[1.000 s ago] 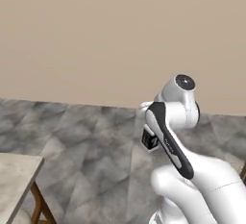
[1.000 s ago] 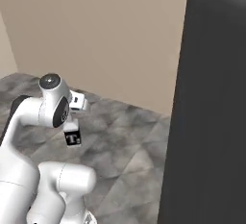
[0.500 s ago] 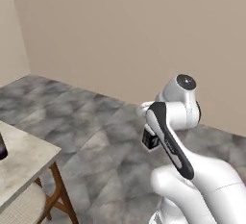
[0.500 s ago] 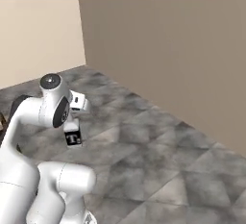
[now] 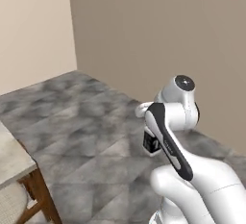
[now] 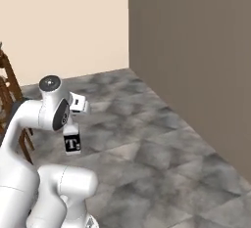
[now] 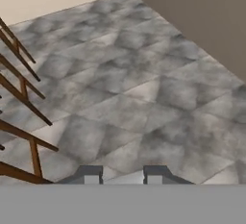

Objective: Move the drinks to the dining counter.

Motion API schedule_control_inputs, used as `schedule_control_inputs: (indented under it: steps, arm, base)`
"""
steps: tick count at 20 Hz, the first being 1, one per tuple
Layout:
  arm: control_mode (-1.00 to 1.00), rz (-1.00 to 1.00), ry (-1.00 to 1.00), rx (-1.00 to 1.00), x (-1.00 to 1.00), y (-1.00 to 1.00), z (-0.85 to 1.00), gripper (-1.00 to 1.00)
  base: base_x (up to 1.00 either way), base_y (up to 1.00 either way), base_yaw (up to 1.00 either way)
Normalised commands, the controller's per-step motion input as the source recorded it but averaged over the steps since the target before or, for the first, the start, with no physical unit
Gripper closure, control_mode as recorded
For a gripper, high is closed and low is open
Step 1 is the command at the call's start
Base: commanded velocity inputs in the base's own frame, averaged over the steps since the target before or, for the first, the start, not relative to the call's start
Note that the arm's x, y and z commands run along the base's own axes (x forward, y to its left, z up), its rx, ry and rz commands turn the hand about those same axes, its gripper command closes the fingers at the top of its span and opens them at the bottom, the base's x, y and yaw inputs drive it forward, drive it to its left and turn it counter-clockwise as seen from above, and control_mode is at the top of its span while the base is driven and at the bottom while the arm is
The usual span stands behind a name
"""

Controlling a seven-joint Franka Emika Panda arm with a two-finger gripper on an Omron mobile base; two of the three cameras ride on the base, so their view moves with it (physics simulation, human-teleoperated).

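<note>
While held aloft, short white bottle [image 6: 72, 143] hangs below gripper [image 6: 72, 124] — jaws clamped on it.

base views: behind arm, sharing floor [image 5: 86, 136] | hand: probably downward

Grey marbled tile floor [image 5: 86, 136], beige walls [image 6: 73, 21] meeting at corner (one shaded darker), wooden stool legs [image 7: 21, 98].
</note>
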Motion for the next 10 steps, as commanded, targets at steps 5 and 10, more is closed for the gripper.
schedule_control_inputs:
  steps: [5,10]
  arm:
    - [1.0,0.0,0.0,0.0,0.0,0.0,0.0,1.0]
    - [1.0,0.0,0.0,0.0,0.0,0.0,0.0,1.0]
  base:
    - [0.73,-0.63,0.57]
    - [0.77,-0.39,0.6]
